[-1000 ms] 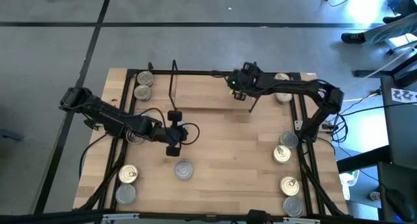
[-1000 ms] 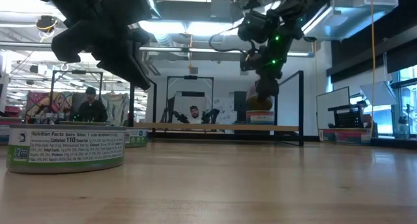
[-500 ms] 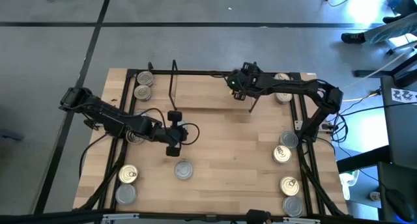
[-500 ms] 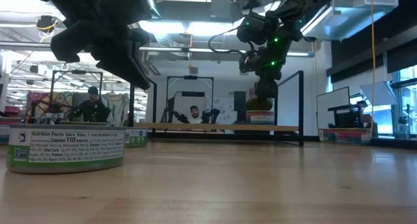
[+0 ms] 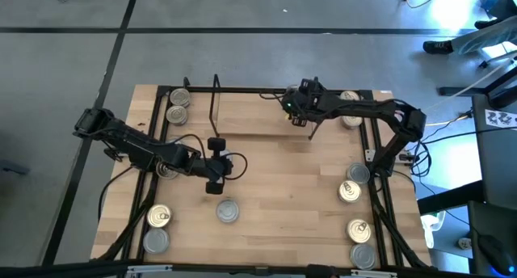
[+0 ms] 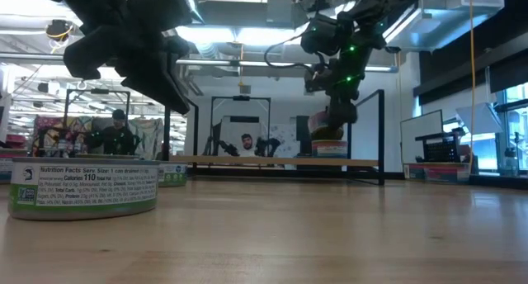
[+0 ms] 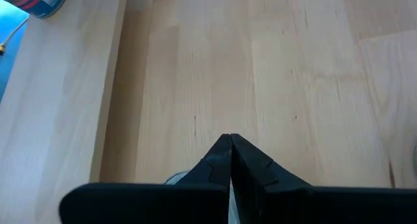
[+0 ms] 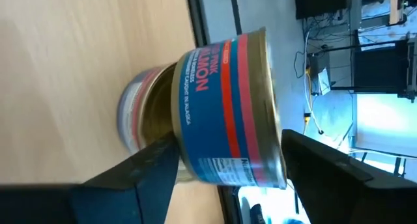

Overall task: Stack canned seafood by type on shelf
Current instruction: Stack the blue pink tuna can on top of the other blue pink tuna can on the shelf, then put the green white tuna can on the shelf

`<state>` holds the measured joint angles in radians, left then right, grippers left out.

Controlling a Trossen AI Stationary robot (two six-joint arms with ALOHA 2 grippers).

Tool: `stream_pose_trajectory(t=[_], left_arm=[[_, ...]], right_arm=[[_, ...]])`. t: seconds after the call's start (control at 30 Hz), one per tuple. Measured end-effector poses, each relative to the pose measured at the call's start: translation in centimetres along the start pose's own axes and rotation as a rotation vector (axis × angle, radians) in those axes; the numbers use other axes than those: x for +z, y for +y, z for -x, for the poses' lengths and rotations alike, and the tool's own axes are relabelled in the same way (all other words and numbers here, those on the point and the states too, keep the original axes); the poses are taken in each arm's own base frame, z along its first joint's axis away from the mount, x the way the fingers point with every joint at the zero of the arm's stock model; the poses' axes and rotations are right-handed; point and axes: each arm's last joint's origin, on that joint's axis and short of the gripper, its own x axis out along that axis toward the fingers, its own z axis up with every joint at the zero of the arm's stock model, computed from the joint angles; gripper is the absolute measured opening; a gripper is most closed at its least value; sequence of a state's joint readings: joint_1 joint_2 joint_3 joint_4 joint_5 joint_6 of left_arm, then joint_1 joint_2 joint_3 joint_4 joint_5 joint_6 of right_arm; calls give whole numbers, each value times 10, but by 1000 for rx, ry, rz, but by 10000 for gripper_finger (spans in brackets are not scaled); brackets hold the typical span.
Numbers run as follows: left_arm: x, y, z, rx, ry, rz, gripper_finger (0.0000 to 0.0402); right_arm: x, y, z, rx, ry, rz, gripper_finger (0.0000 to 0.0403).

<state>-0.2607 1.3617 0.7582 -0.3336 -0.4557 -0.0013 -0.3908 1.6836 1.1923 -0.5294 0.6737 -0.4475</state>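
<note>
A blue-and-red salmon tin sits on another tin on the shelf at the high view's upper middle, between the spread fingers of the right gripper, which do not touch it. Left gripper, closed and empty, hovers at centre-left.

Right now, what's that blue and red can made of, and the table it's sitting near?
The blue and red can looks like metal: its rims shine gold, and a glossy printed label, probably paper, wraps its side. The table looks like pale wood with a smooth finish, since long grain lines and plank joints show.
</note>
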Motion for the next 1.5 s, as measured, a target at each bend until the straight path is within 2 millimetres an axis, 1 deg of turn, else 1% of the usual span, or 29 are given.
stream_pose_trajectory(t=[0.5,0.73,0.83,0.9,0.97,1.1,1.23,1.37,1.5], left_arm=[[0,0,0,0,0,-1,1],[0,0,0,0,0,-1,1],[0,0,0,0,0,-8,1],[0,0,0,0,-1,-8,1],[0,0,0,0,-4,-1,1],[0,0,0,-1,-3,23,1],[0,1,0,1,-1,29,3],[-4,4,-2,10,46,95,29],[-15,10,-3,39,153,174,61]], right_arm=[[-3,5,10,9,21,75,268],[2,11,20,4,-11,110,269],[9,14,34,7,-51,126,269],[17,17,48,20,-100,114,269],[25,22,63,75,-163,91,269],[36,42,90,210,-280,48,269],[40,73,114,374,-364,32,269],[31,109,128,459,-396,36,269],[12,144,127,503,-397,35,269]])
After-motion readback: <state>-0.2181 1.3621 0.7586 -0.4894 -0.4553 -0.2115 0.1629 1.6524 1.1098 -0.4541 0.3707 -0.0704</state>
